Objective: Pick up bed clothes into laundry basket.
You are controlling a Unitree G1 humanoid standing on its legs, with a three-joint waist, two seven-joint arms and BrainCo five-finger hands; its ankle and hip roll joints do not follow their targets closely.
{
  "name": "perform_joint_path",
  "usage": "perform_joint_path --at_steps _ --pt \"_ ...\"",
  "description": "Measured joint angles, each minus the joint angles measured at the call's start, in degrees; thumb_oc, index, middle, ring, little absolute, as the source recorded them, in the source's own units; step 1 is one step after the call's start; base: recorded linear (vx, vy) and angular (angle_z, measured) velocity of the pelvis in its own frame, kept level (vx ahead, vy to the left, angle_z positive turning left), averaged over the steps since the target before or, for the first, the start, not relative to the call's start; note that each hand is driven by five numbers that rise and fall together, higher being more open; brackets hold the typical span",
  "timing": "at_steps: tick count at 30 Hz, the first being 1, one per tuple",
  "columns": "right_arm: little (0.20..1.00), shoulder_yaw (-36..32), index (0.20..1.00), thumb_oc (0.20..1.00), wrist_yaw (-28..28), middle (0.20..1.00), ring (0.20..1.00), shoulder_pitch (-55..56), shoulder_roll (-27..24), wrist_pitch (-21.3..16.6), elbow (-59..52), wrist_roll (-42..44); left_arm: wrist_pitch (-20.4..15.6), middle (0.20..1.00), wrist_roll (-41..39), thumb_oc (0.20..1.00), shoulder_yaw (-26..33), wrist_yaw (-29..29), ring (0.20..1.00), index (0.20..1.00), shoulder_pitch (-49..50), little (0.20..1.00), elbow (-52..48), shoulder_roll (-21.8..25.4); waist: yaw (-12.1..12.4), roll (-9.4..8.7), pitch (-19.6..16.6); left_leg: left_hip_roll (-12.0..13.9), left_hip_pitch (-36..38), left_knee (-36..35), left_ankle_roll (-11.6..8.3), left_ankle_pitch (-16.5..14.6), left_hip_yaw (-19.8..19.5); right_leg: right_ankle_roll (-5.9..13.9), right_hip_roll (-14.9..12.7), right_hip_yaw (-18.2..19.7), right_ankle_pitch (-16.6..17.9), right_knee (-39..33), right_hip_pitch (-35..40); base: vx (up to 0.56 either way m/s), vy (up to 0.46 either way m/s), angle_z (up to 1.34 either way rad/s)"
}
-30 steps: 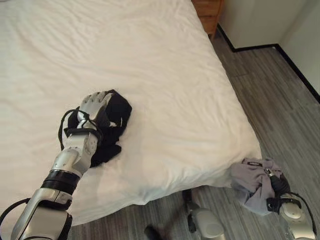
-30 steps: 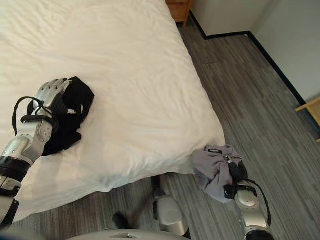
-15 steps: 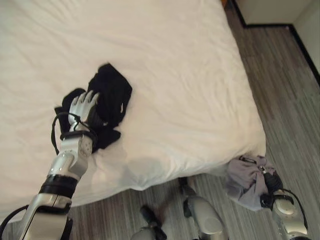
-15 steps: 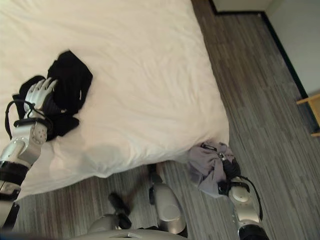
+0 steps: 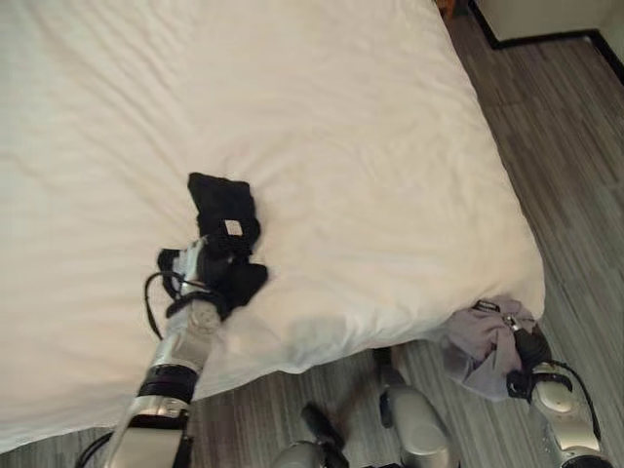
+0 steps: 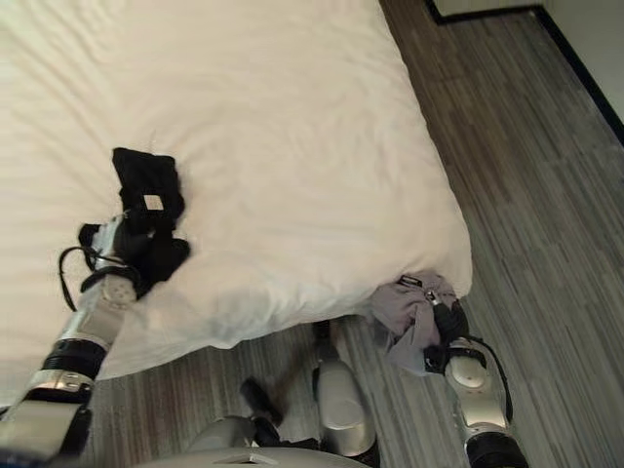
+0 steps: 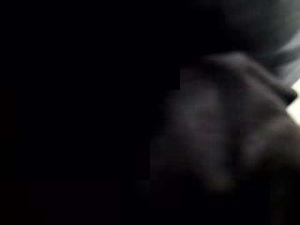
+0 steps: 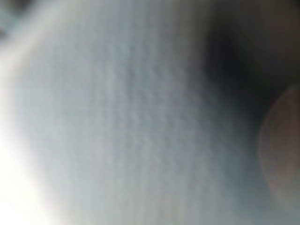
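A black garment (image 5: 222, 203) lies bunched on the white bed (image 5: 351, 136), near its front edge. My left hand (image 5: 198, 261) sits at the garment's near end with its fingers curled into the cloth, and a dark fold (image 6: 164, 257) wraps round them. In the left wrist view, dark cloth (image 7: 220, 136) presses right against the camera. My right hand (image 5: 532, 351) hangs beside the bed's front corner, above the floor. It is shut on a crumpled grey garment (image 5: 483, 336). Grey fabric (image 8: 117, 117) covers the right wrist view.
The mattress corner (image 5: 522, 283) juts out just above the grey garment. Grey plank floor (image 5: 575, 175) runs along the bed's right side to a black skirting board (image 6: 585, 78) at the far right.
The camera has shifted. My left hand's fingers, straight on the black garment before, have curled into it and bunched it up. The right hand keeps hold of the grey garment.
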Motion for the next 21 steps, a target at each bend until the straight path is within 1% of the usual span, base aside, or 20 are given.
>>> perform_joint_path --at_steps 1,2,3,4,5,6,7,8,9,10,11,12,14,15,16,17,18,19,20,21 --pt "0.200 -0.3 0.200 0.200 -0.2 0.200 0.200 -1.0 0.8 0.2 -0.3 0.0 0.7 0.200 -5.4 0.200 -2.4 -2.8 0.200 0.200 -2.9 0.200 3.1 3.8 -0.8 -1.55 -1.7 0.0 0.6 0.0 0.01 0.0 0.3 -0.37 0.3 0.1 0.3 0.0 0.4 -0.06 0.081 -0.16" --pt "0.200 -2.2 0.200 0.200 -0.6 0.200 0.200 0.8 2.0 -1.0 -4.2 0.1 -0.6 0.200 -13.0 0.200 -3.9 -3.8 0.200 0.200 1.7 0.200 -10.5 7.7 -2.0 -3.21 -5.1 0.4 1.1 0.0 0.00 0.0 0.7 -0.28 0.0 0.2 0.2 0.0 0.8 -0.06 0.058 -0.17" --pt "0.200 -3.1 0.200 0.200 -0.6 0.200 0.200 1.8 2.5 -1.1 -4.7 0.1 -1.8 0.200 -15.4 0.200 -3.3 -4.1 0.200 0.200 4.3 0.200 -15.9 6.8 -2.1 -3.51 -6.0 0.4 1.4 0.0 0.00 -0.1 0.8 -0.32 0.1 0.2 0.3 0.0 1.1 -0.11 0.032 -0.09" --pt "0.200 -5.6 0.200 0.200 -0.6 0.200 0.200 4.3 4.1 -0.5 -8.6 0.0 -2.6 0.200 -20.4 0.200 -0.6 -4.8 0.200 0.200 9.1 0.200 -26.3 3.3 -2.5 -3.89 -6.5 0.0 2.1 0.0 0.00 -0.1 0.6 -0.51 0.4 0.1 0.4 0.0 1.8 -0.12 -0.003 0.00" --pt "0.200 -6.9 0.200 0.200 -0.8 0.200 0.200 7.1 5.3 -1.1 -11.8 -0.1 -5.7 0.200 -24.7 0.200 -0.1 -5.3 0.200 0.200 13.9 0.200 -33.7 -0.6 -3.1 -4.33 -7.1 0.3 3.0 0.0 0.00 -0.1 0.3 -0.54 0.2 -0.2 0.4 0.0 2.6 -0.19 0.001 0.06" --pt "0.200 -7.3 0.200 0.200 -0.8 0.200 0.200 8.9 6.0 -1.2 -13.5 -0.1 -6.9 0.200 -27.3 0.200 -0.9 -5.8 0.200 0.200 15.7 0.200 -36.4 -2.9 -3.2 -4.61 -7.5 0.3 3.5 0.0 -0.07 -0.1 0.1 -0.52 0.3 -0.6 0.5 0.1 3.3 -0.27 0.027 -0.05" --pt "0.200 -7.3 0.200 0.200 -0.3 0.200 0.200 10.8 7.3 -1.3 -15.9 -0.6 -7.1 0.200 -30.8 0.200 -0.3 -7.0 0.200 0.200 19.5 0.200 -42.7 -5.1 -3.4 -5.37 -7.7 0.3 4.4 0.5 0.20 -0.4 1.0 -0.51 1.0 -1.5 2.2 0.1 3.6 -0.20 0.013 -0.39" --pt "0.200 -6.4 0.200 0.200 -0.1 0.200 0.200 10.3 7.6 -1.3 -16.3 -1.1 -7.7 0.200 -32.7 0.200 0.0 -7.6 0.200 0.200 21.3 0.200 -45.6 -4.9 -2.6 -5.63 -7.6 0.8 4.4 1.1 0.70 -0.9 3.5 1.52 2.3 -2.6 5.3 0.0 2.6 -0.22 -0.017 -1.08" --pt "0.200 -5.1 0.200 0.200 0.1 0.200 0.200 8.8 7.5 -1.3 -16.0 -1.3 -8.6 0.200 -34.0 0.200 0.5 -7.8 0.200 0.200 22.7 0.200 -47.9 -4.1 -0.9 -5.02 -7.2 2.7 4.2 0.9 1.45 -1.4 6.6 7.02 3.0 -4.3 8.3 -0.1 0.7 -0.17 -0.050 -1.17" --pt "0.200 -5.1 0.200 0.200 0.3 0.200 0.200 7.8 8.0 -1.7 -15.7 -1.9 -9.4 0.200 -34.9 0.200 0.4 -8.7 0.200 0.200 22.2 0.200 -48.1 -3.4 -1.5 -4.13 -6.6 3.9 4.3 0.9 1.60 -1.5 7.3 6.17 2.2 -10.4 6.3 0.6 0.6 -0.25 -0.078 -0.83" --pt "0.200 -6.1 0.200 0.200 0.7 0.200 0.200 9.1 6.4 -1.2 -16.1 -3.5 -9.2 0.200 -35.9 0.200 0.2 -9.5 0.200 0.200 22.3 0.200 -49.0 -6.2 -2.4 -1.99 -6.9 5.6 4.6 1.2 1.37 -0.1 9.3 -1.51 -3.4 -24.6 -4.8 13.9 0.6 -0.22 -0.097 -0.57" --pt "0.200 -7.0 0.200 0.200 0.9 0.200 0.200 9.9 5.9 -1.2 -17.4 -3.6 -9.4 0.200 -36.6 0.200 0.2 -9.6 0.200 0.200 23.4 0.200 -50.4 -7.0 -1.2 -1.22 -7.1 6.1 5.7 1.3 1.39 -0.1 11.5 -1.63 -6.1 -27.9 -7.7 20.2 0.7 -0.20 -0.114 -0.75" --pt "0.200 -8.0 0.200 0.200 0.8 0.200 0.200 10.6 5.3 -1.6 -20.1 -3.6 -9.9 0.200 -37.8 0.200 1.3 -9.8 0.200 0.200 25.3 0.200 -52.7 -7.8 0.3 -0.37 -8.3 6.3 7.4 1.8 1.29 -0.1 15.8 -0.56 -11.8 -30.8 -12.5 26.9 3.2 -0.14 -0.106 -1.29" --pt "0.200 -7.7 0.200 0.200 0.8 0.200 0.200 9.4 4.5 -1.8 -21.0 -5.1 -10.6 0.200 -38.1 0.200 2.6 -9.7 0.200 0.200 28.1 0.200 -54.7 -8.2 2.0 0.83 -9.2 6.9 9.4 1.9 0.80 0.2 20.7 -1.42 -15.9 -37.5 -15.4 29.2 5.6 -0.11 -0.113 -1.87" --pt "0.200 -7.3 0.200 0.200 0.8 0.200 0.200 9.1 4.4 -2.0 -21.3 -5.7 -11.5 0.200 -38.1 0.200 3.1 -9.8 0.200 0.200 29.5 0.200 -54.9 -7.8 3.7 0.57 -10.6 6.9 9.5 3.1 0.89 0.2 22.4 -1.91 -16.5 -38.3 -14.8 27.2 6.7 -0.15 -0.215 -1.85" --pt "0.200 -7.3 0.200 0.200 0.7 0.200 0.200 9.2 4.3 -2.3 -22.2 -5.8 -11.5 0.200 -38.1 0.200 3.7 -9.8 0.200 0.200 29.3 0.200 -54.8 -6.7 3.9 -0.24 -11.9 6.9 9.5 4.1 0.14 -0.3 22.1 -3.37 -16.6 -36.3 -12.8 22.8 7.7 -0.18 -0.319 -1.38" --pt "0.200 -6.6 0.200 0.200 0.7 0.200 0.200 7.8 4.3 -2.0 -21.8 -6.2 -11.9 0.200 -38.1 0.200 4.5 -9.8 0.200 0.200 29.2 0.200 -54.5 -5.7 4.0 -1.11 -12.0 7.8 9.6 7.5 -1.97 -0.8 22.8 -2.53 -15.1 -37.3 -14.1 19.7 8.5 -0.10 -0.400 -1.80" --pt "0.200 -1.9 0.200 0.200 0.2 0.200 0.200 3.4 3.2 -1.0 -20.5 -8.0 -12.2 0.200 -38.9 0.200 6.9 -9.6 0.200 0.200 33.6 0.200 -55.4 -5.3 5.8 0.36 -11.9 11.9 10.4 13.3 -1.92 -0.8 24.8 -4.78 -11.9 -40.6 -11.2 20.4 6.1 0.02 -0.525 -3.60" --pt "0.200 3.8 0.200 0.200 0.7 0.200 0.200 -0.4 2.9 -1.1 -21.1 -10.3 -12.1 0.200 -39.6 0.200 8.9 -9.6 0.200 0.200 38.9 0.200 -55.4 -4.9 8.8 0.18 -12.0 16.3 10.9 22.0 -1.75 -2.0 28.3 -10.17 -8.9 -44.3 -8.1 18.9 4.1 0.05 -0.438 -3.48" --pt "0.200 3.5 0.200 0.200 1.0 0.200 0.200 1.1 3.0 -1.9 -23.7 -10.9 -11.2 0.200 -39.8 0.200 7.9 -9.7 0.200 0.200 38.4 0.200 -55.3 -4.6 7.6 -1.33 -12.3 15.2 9.9 18.9 -5.15 -4.3 27.2 -11.83 -7.5 -38.8 -10.2 14.0 5.5 0.09 -0.415 -2.28"
